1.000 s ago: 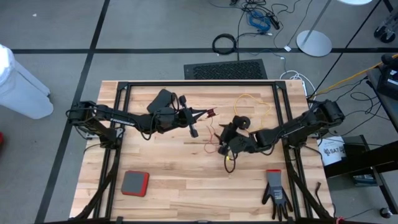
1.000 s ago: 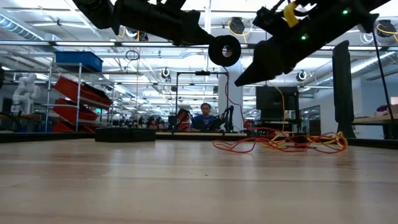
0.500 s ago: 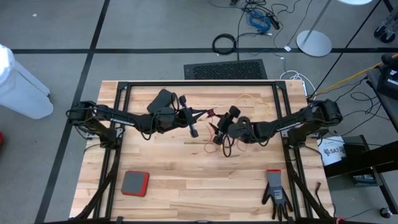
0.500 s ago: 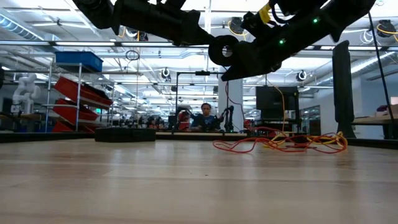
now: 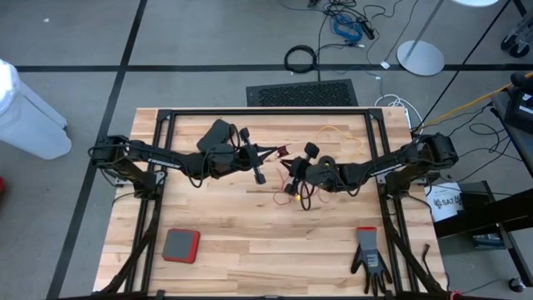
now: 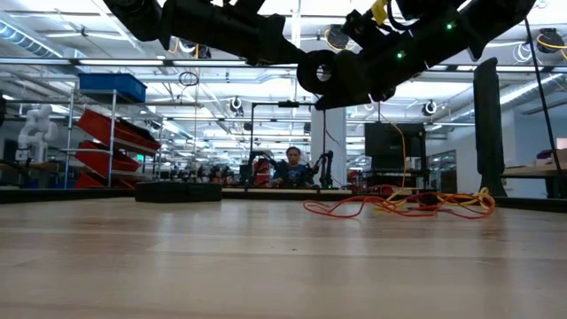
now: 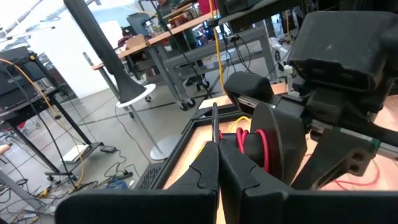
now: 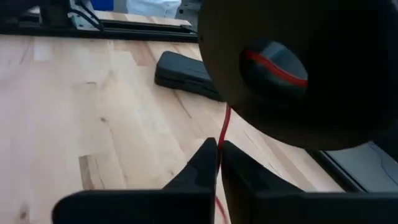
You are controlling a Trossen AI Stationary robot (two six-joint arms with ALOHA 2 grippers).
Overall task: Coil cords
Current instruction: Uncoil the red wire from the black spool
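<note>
You are viewing a pale wood-grain table (image 5: 233, 225) carrying a red-and-grey pad (image 5: 181, 245) and a black-and-grey glove (image 5: 367, 254). Red cord (image 6: 354, 206) and yellow cord (image 6: 461, 202) are lying tangled; the reel (image 6: 319, 72) is showing black.

A red-and-grey square pad (image 5: 181, 245) lies flat on the wooden table (image 5: 250, 242) near its front-left corner, and 1 black work glove (image 5: 369, 253) lies palm-down near the front-right corner — the 2 well apart. A flat black case (image 5: 216, 132) sits toward the table's back-left. Behind the table, a black floor mat (image 5: 301, 93) lies on the grey floor, with a thick black coiled cable (image 5: 301, 58) just beyond it. A round white stand base (image 5: 420, 57) stands farther right, and a white bin (image 5: 27, 108) at far left. In the low view, a seated person (image 6: 291, 167) shows in the room beyond.
</note>
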